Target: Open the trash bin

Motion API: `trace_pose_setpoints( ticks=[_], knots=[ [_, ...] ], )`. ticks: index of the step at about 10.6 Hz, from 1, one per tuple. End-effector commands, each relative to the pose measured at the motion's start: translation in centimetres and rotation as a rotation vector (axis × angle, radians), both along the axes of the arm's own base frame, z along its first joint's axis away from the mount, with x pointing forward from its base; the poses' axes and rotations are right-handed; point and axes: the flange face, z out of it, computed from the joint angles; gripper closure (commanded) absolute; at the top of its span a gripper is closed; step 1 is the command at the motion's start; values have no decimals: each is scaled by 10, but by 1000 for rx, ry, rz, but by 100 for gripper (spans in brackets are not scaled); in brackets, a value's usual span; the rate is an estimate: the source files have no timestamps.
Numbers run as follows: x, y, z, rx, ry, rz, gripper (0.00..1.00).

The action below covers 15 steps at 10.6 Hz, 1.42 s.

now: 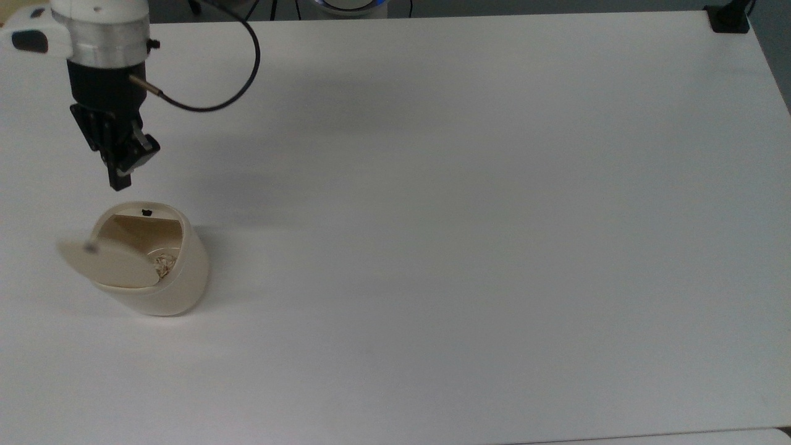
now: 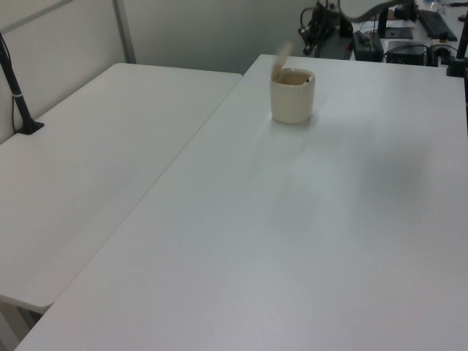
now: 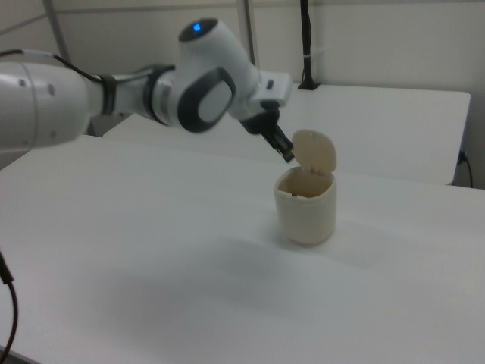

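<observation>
My gripper (image 1: 119,183) hung in the air above the white table (image 1: 469,235), clear of the trash bin (image 1: 179,278) and touching nothing; in the top view it sat just above the bin's far rim, toward the top view's upper left. Its two fingers were pressed together into one dark tip with nothing between them. In the right view my gripper (image 3: 288,157) pointed down at a slant just beside the raised lid (image 3: 315,151), on the right view's left of it, close but apart. The bin stood upright on the table near the top view's left edge, cream-beige with rounded sides. Its lid (image 1: 106,264) was swung up on the hinge at the near side in the top view, blurred there and tipped out over the rim, and the mouth of the bin lay open. A small black button (image 1: 146,212) showed on the rim at the side nearest my gripper. Inside, at the bottom, I could make out a bit of pale crumpled scrap (image 1: 164,266), though I could not tell what it was. In the left view the bin (image 2: 292,99) stood at the far end of the table with its lid (image 2: 281,57) standing up at the left view's left of the opening. A black cable (image 1: 213,102) looped from my wrist across the top view's upper left.
</observation>
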Motion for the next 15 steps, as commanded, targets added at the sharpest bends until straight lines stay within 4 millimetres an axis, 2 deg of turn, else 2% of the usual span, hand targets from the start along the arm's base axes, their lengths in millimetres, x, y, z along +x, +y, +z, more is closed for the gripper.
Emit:
trace_pose_setpoints(
  ticks=[1,2,5,6,7,8,9,10,13,15],
  knots=[
    [-28,36,66,93,34,2,100],
    [-36,49,78,107,49,16,100],
    [-59,109,100,145,166,92,100],
    [-68,129,106,149,201,123,94],
    [-76,152,108,152,246,159,72],
    [-82,170,106,154,296,186,23],
    [-88,189,105,151,337,220,8],
    [-92,201,101,150,378,244,0],
    [-97,226,87,122,451,336,0],
    [-93,226,82,77,462,483,0]
  ],
)
